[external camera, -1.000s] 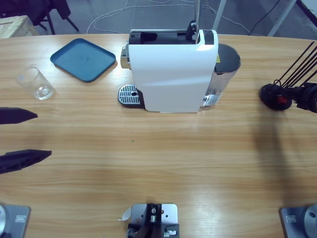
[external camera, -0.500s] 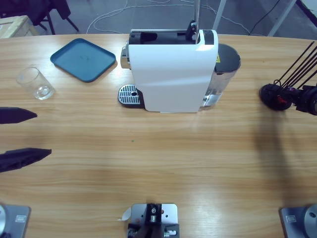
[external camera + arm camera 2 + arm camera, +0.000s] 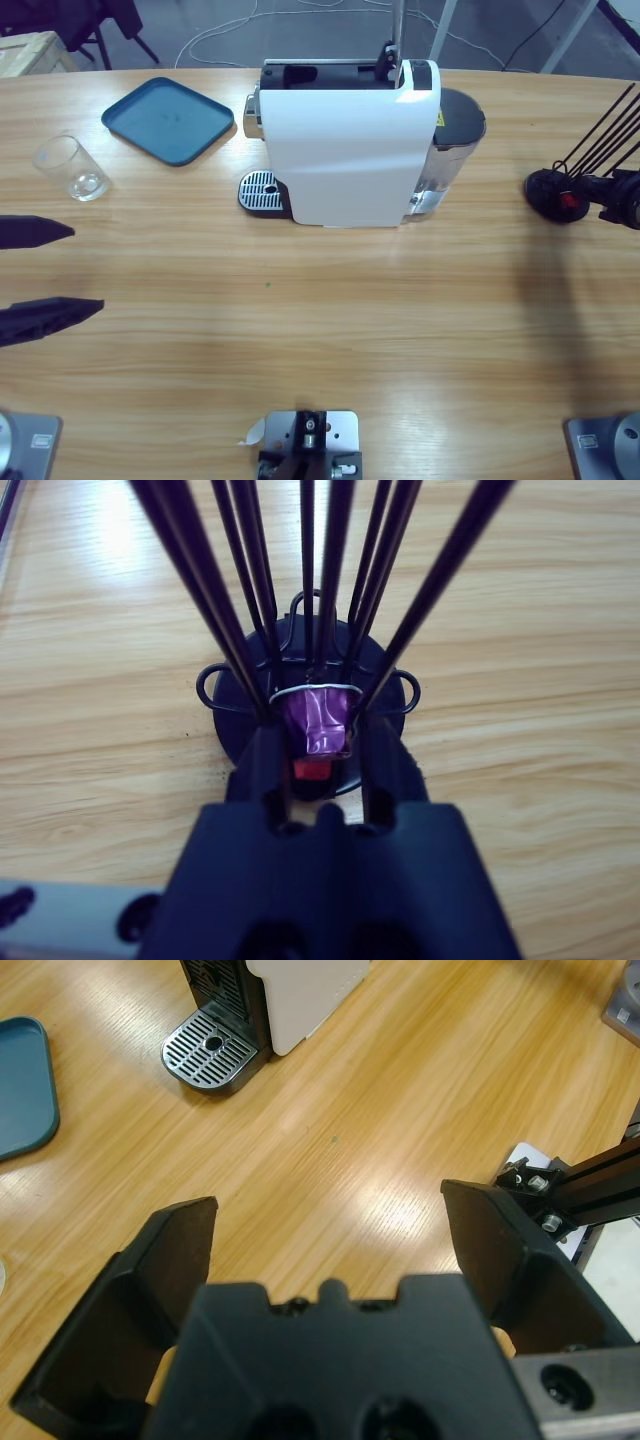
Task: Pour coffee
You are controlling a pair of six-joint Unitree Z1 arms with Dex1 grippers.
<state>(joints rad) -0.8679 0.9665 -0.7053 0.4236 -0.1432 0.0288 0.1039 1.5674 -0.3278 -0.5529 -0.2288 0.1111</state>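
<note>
Right gripper with its two black jaws closed on a small purple coffee capsule, inside the black wire capsule rack with a round base, near the right edge of the long wooden table; a small red part visible just under the capsule, not clear what it is. In the high view, only the tip of this gripper seen beside the rack base. Left gripper spread wide and holding nothing, over bare wood at the left edge of the table, its two black jaws well apart in the high view. White coffee machine standing upright at the far middle of the table, with a round metal drip grate at its left foot and a dark grey water tank at its right side. Clear empty drinking glass upright at the far left, well apart from the machine. Blue rounded plastic tray lying between the glass and the machine, a little farther back.
</note>
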